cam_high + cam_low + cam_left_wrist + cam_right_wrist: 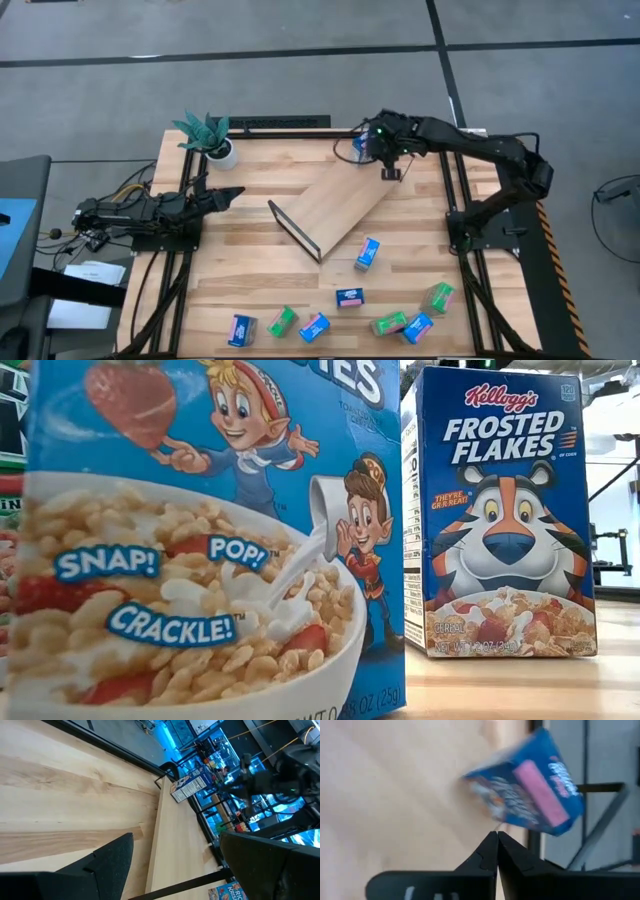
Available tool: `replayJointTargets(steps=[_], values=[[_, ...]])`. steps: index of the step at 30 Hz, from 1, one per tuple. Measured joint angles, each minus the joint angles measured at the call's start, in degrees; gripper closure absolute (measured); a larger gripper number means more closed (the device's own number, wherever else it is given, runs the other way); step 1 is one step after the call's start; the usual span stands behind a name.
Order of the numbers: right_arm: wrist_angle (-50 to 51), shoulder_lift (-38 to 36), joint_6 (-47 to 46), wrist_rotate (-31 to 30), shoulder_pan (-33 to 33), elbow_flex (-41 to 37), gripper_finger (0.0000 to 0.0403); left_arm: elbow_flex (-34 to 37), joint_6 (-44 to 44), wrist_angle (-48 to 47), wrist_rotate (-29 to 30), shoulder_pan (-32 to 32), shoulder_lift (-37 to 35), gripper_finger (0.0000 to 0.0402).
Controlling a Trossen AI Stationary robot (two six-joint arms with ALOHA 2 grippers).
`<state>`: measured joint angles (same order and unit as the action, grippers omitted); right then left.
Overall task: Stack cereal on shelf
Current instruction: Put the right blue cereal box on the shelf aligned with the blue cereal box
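Observation:
The shelf (340,205), a light-wood board with black wire ends, lies slantwise mid-table. A blue cereal box (358,147) is at the shelf's far end and looks tilted and blurred in the right wrist view (530,785). My right gripper (370,150) is shut, its tips (496,836) just short of that box. My left gripper (225,195) is open and empty at the table's left, pointing at the shelf (175,845). Several blue and green boxes (349,297) lie along the near edge. Two blue boxes (510,510) stand upright before the low camera. My right gripper has its shut fingertips (490,845) close under the blue box's lower edge (492,817), pointing steeply down from the table's right. I cannot tell whether they touch the box. The box stands tilted on the shelf's far end.
A potted plant (210,135) stands at the far left corner. A blue box (367,253) lies just off the shelf's near right side. Bare tabletop lies between the shelf and the left arm (250,240).

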<state>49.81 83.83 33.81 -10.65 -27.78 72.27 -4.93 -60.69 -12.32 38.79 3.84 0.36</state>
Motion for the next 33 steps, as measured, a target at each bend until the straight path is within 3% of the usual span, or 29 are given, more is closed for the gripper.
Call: replayJointTargets(steps=[5,12,17,26,33], values=[[8.0,-2.7,-4.5,6.8,5.8,4.0,0.0322,0.0,0.0,0.0,-2.0,0.0,0.0,0.0116],[18.0,-8.6,-17.9,14.2,17.0,7.5,0.0220,0.0,0.0,0.2,-7.0,0.0,0.0,0.0116],[19.9,-12.3,-32.0,13.7,28.2,7.5,0.0190,0.0,0.0,0.3,-8.5,0.0,0.0,0.0116],[19.1,-11.2,-56.3,6.0,48.8,7.5,0.0200,0.2,1.0,2.0,-9.4,0.0,0.0,0.0116],[15.4,-7.2,-67.2,3.6,57.3,7.5,0.0156,0.3,6.0,8.5,-16.5,0.0,0.0,0.0116]])
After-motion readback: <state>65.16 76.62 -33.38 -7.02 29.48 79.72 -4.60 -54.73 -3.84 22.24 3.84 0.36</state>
